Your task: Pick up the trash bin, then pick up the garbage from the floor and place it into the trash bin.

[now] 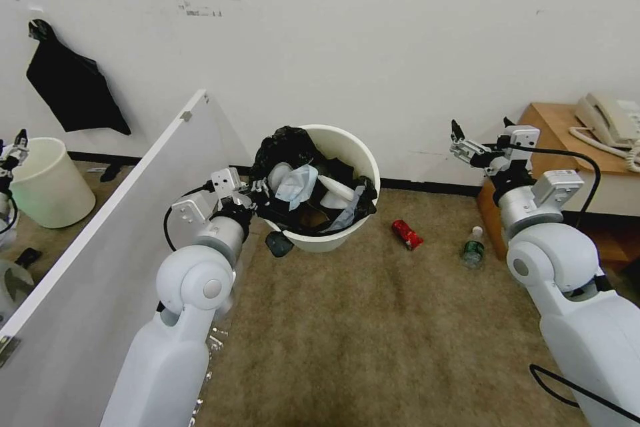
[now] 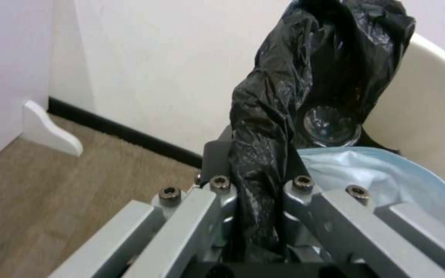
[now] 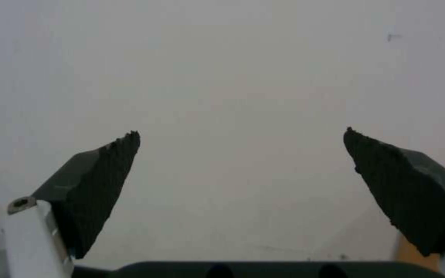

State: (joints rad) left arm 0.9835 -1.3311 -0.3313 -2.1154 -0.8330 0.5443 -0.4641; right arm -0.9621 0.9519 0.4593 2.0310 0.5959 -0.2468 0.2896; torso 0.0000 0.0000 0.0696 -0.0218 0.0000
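I have the left gripper [image 1: 257,197] clamped on the near-left rim of the trash bin [image 1: 347,147], its fingers [image 2: 217,162] pinching the rim together with a fold of the black bag [image 2: 274,116]. This leaves the bin standing upright on the carpet, so its mouth is easy to drop things into. Inside it already lie a blue face mask [image 1: 298,183] and other pale scraps.

The right gripper [image 1: 479,137] hangs raised on the right, facing the far wall, fingers [image 3: 99,185] spread wide and holding nothing, free, I judge, for the litter. A red can [image 1: 407,234] and a small bottle [image 1: 473,250] lie on the carpet [image 1: 373,333] between bin and right arm.

The bag hides the rim inside the grip, so I cannot judge how firmly the rim itself is held. The bin's bottom is buried under litter.
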